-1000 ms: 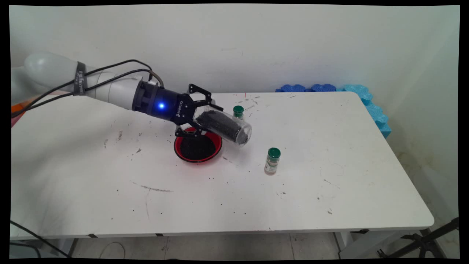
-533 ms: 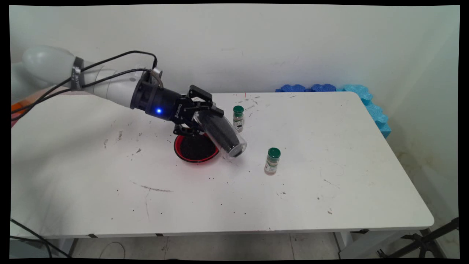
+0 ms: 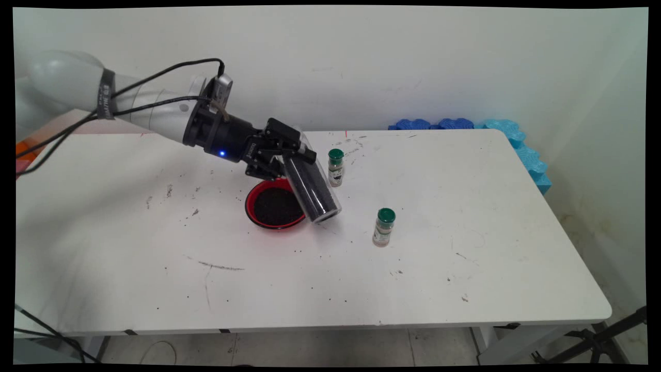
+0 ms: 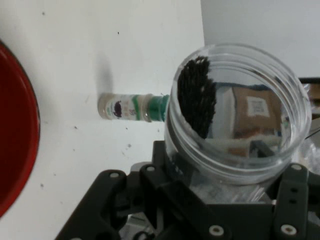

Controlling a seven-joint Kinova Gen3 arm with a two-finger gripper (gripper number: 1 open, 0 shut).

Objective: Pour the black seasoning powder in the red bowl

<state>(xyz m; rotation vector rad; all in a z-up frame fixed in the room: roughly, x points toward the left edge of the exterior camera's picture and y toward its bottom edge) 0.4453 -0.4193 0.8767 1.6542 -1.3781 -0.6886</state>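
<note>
**Gripper clamped on a tilted clear jar beside the red bowl**

Gripper (image 3: 287, 155) fingers are closed around the upper part of a clear plastic jar (image 3: 311, 187), near its open mouth, and hold it off the table (image 3: 465, 248). The jar leans steeply, mouth up toward the hand and base down toward the near edge, with dark granules packed along its length. Its base hangs just at the right rim of a red bowl (image 3: 273, 205), which holds a layer of the same dark granules and sits a little left of the table's middle, closer to the far edge than to the near one.

Seen from the hand camera, the jar (image 4: 235, 112) shows its round open mouth, with the dark grains heaped against one side of the inner wall; the black linkage of the gripper (image 4: 220, 192) closes on it from below, and the red bowl (image 4: 17, 130) curves in at the picture's left edge.

Two small spice bottles with green caps stand upright on the table. One (image 3: 335, 167) is just beyond the jar, toward the far edge, and appears lying sideways in the hand view (image 4: 132, 107) only because that camera is turned. The other (image 3: 384, 227) stands a short way right of the jar, close to the table's middle. Dark specks and scuff marks are scattered over the white surface. Blue foam mats (image 3: 516, 142) lean at the far right corner.
</note>
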